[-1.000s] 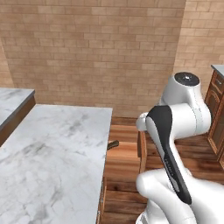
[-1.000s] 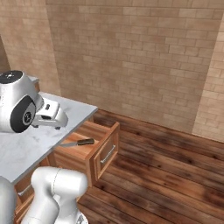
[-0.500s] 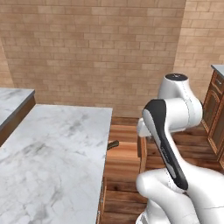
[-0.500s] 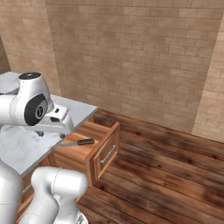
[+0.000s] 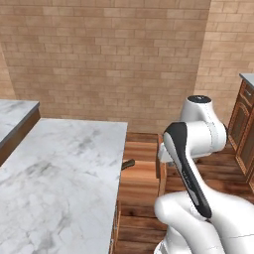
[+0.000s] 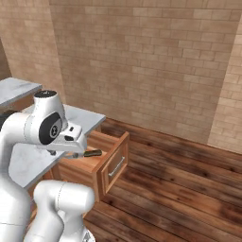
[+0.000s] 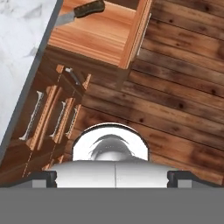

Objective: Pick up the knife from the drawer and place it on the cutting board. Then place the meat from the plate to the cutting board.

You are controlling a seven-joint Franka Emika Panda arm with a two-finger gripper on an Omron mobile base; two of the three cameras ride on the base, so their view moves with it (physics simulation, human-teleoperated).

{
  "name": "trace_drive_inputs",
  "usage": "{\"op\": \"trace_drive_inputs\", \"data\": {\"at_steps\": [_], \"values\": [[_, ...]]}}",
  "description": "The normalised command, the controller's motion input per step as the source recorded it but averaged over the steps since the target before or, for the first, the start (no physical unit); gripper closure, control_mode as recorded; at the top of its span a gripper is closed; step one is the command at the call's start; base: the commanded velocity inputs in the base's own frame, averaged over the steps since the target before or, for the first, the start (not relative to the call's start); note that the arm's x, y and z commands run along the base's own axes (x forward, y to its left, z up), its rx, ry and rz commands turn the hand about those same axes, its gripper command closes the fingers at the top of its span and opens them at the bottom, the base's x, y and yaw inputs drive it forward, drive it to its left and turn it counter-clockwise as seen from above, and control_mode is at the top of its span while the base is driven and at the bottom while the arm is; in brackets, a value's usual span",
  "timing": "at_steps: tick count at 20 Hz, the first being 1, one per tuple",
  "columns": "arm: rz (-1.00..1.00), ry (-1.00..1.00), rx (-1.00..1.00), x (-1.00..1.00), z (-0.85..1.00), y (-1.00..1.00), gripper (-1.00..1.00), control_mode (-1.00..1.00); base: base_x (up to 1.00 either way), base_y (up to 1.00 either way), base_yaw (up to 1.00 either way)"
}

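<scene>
Tool (image 6: pixel 75 142): on the white arm, above the floor beside the open drawer; fingers spread fully, holding nothing.
Drawer (image 7: pixel 98 33): pulled out from the counter, wooden, at twelve o'clock in the hand view.
Knife (image 7: pixel 81 12): lies in the drawer, dark handle (image 6: pixel 93 153) showing, grey blade toward the counter edge.
Counter (image 5: pixel 59 173): grey-white marble, at nine o'clock of the drawer in the left base view.
Floor (image 6: pixel 189 189): dark wood planks.
Wall (image 5: pixel 109 59): tan brick, farthest.

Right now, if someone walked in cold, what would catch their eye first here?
Probably the open wooden drawer jutting from under the marble counter, with the dark-handled knife lying inside, its blade reaching under the counter edge. Next, the big white arm folded right beside that drawer.
</scene>
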Motion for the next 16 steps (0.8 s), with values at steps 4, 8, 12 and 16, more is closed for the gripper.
{"op": "trace_drive_inputs", "data": {"at_steps": [4, 8, 12, 16], "values": [[-0.03, 0.02, 0.0, 0.21, -0.22, -0.37, -1.0, -1.0, 0.0, 0.0, 0.0], [-0.05, 0.05, 0.0, 0.33, -0.2, -0.3, -1.0, -1.0, 0.0, 0.0, 0.0], [-0.03, 0.08, 0.0, 0.42, -0.21, -0.14, -1.0, -1.0, 0.0, 0.0, 0.0], [-0.05, 0.06, 0.0, 0.47, -0.16, 0.0, -1.0, -1.0, 0.0, 0.0, 0.0]]}}
